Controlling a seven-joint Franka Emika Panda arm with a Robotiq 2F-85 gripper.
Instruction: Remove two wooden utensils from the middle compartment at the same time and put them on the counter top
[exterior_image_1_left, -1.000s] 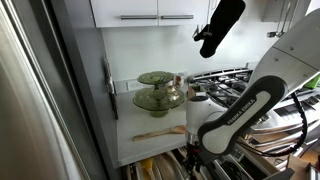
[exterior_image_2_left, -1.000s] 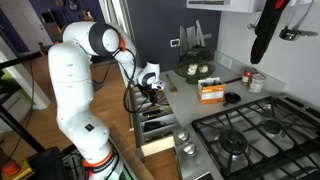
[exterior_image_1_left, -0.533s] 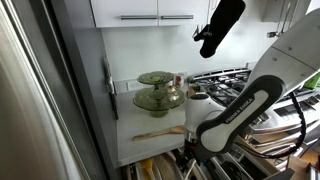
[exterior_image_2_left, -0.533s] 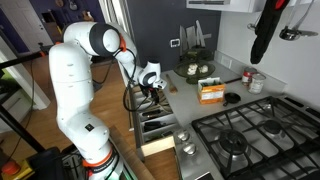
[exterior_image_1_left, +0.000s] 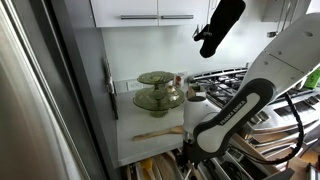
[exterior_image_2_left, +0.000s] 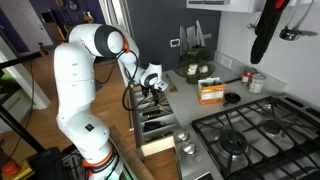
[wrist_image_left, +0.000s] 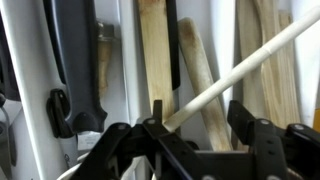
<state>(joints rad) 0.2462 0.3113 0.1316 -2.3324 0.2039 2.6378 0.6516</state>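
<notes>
Two wooden utensils side by side in the middle compartment: likely light, stiff, smooth. Best pinched together mid-handle. Jaws apart just above them.

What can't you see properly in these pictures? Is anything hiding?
- Wrist view: the left wooden utensil runs off the top edge and both pass under the claw, so only the right one's far end shows.
- Exterior view: the drawer is cut off by the bottom edge, and the arm covers most of the claw.
- Exterior view: what lies in the drawer is too small to name.
</notes>
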